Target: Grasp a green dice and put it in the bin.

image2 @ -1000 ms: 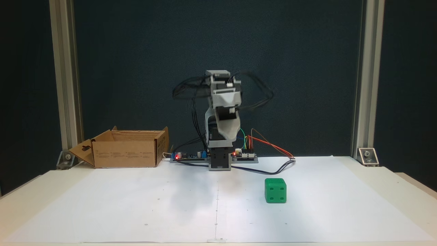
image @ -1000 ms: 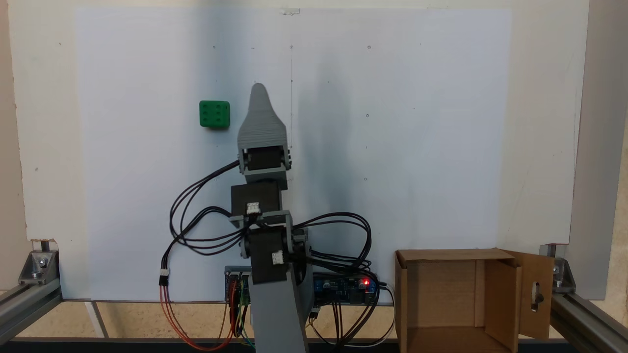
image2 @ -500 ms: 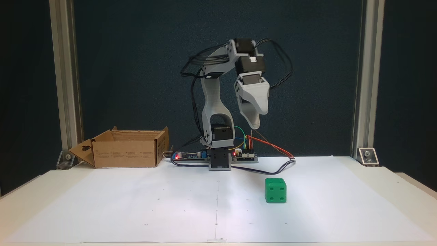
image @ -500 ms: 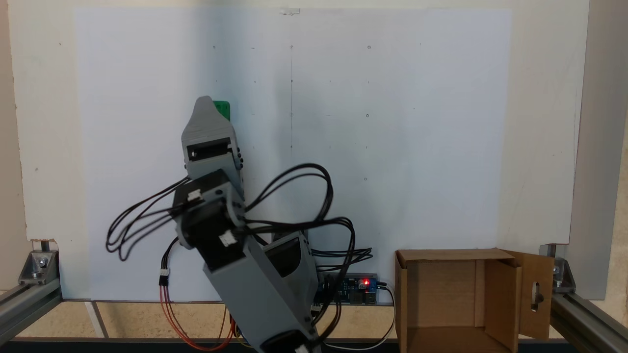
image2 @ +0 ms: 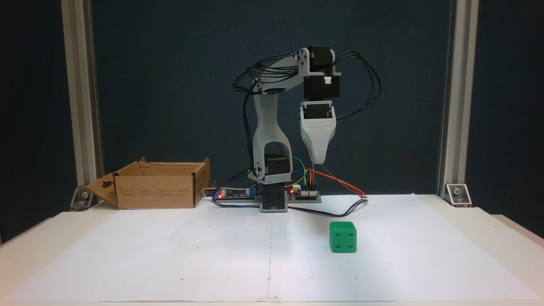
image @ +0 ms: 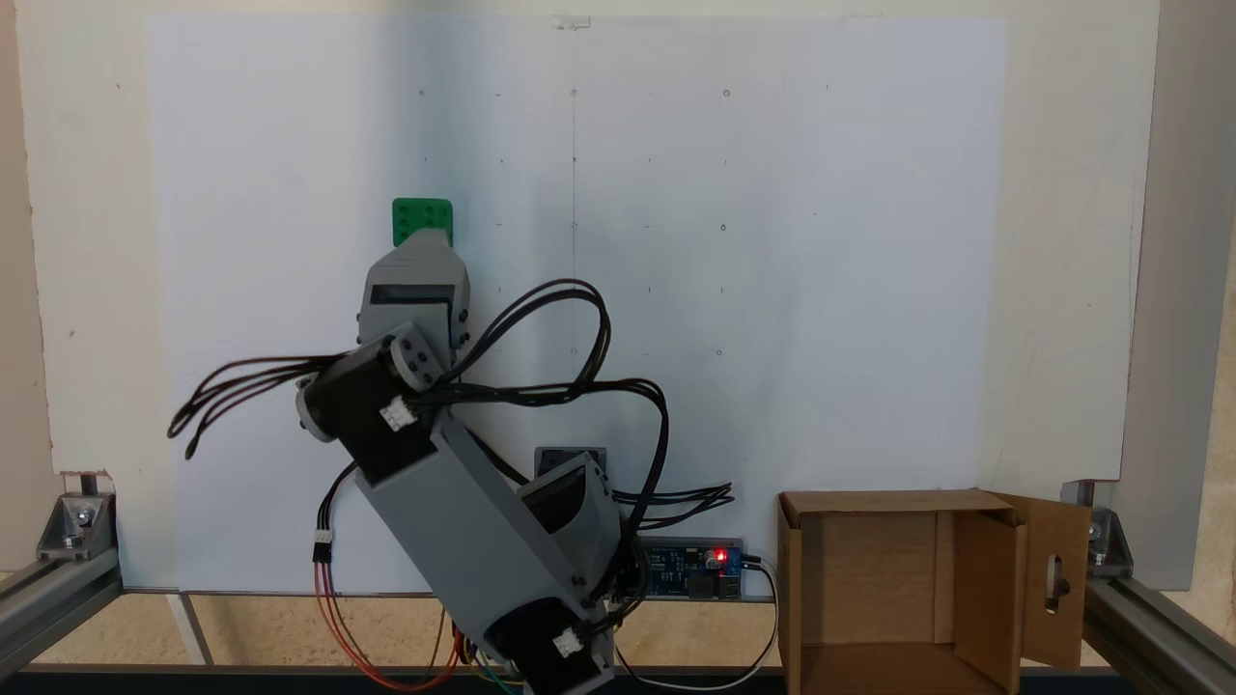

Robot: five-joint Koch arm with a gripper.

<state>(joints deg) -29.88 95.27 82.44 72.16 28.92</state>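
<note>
While the claw (image2: 318,161) is hanging point-down high above the paper, the green dice (image2: 343,236) is sitting well below it and a little to the right in a fixed view from the front, nearer that camera than the tip is; in a fixed view from above, the grey claw (image: 422,241) is lying across the near edge of the green dice (image: 422,217), so the tip is looking almost lined up over the cube and the gap that is mattering most is height. Both jaws are lying one behind the other for both cameras and only a single tapering tip is showing, so I cannot tell whether the claw is spread or closed. The dice is a plain cube with no long axis, sitting roughly square to the paper's edges, so any pair of opposite faces is probably offering the same grip. The bin (image2: 157,185) is standing open-topped at the far left of the front view, well apart from the dice and on the other side of the arm's base, its slotted flap (image: 1057,579) folding outward. The white surface (image2: 170,255) is lying flat and bare around the cube, leaving what is seeming like ample room for a straight descent, with the loose cables (image: 579,319) hanging clear of the dice
</note>
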